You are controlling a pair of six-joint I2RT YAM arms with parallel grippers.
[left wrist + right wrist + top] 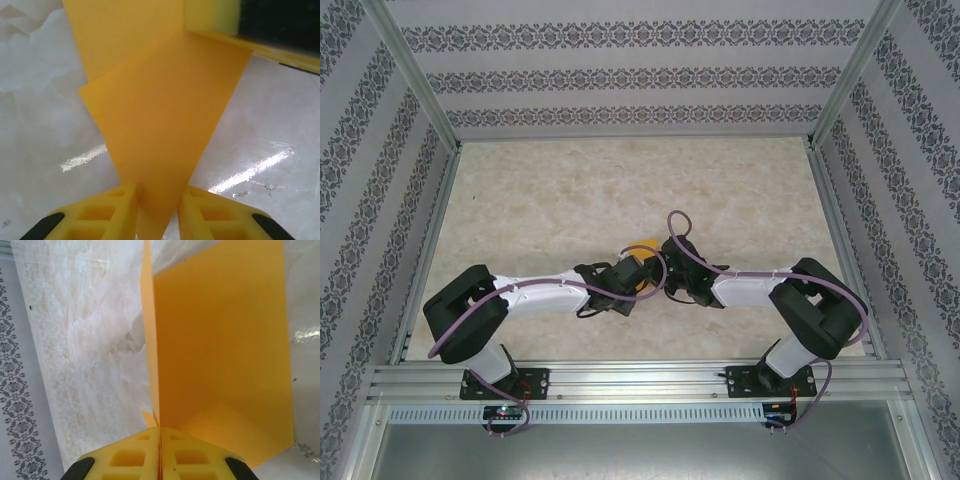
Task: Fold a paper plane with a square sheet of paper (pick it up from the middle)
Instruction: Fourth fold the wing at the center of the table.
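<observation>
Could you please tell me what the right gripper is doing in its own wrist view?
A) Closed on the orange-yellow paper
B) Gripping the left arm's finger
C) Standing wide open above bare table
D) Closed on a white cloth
A: in the right wrist view the right gripper has its yellow fingers pressed together, and the creased orange-yellow paper runs down into the seam between them.

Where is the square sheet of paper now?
Centre of the table in the top view: the square sheet of paper is pinched in the right hand, its tip inside the left hand.
</observation>
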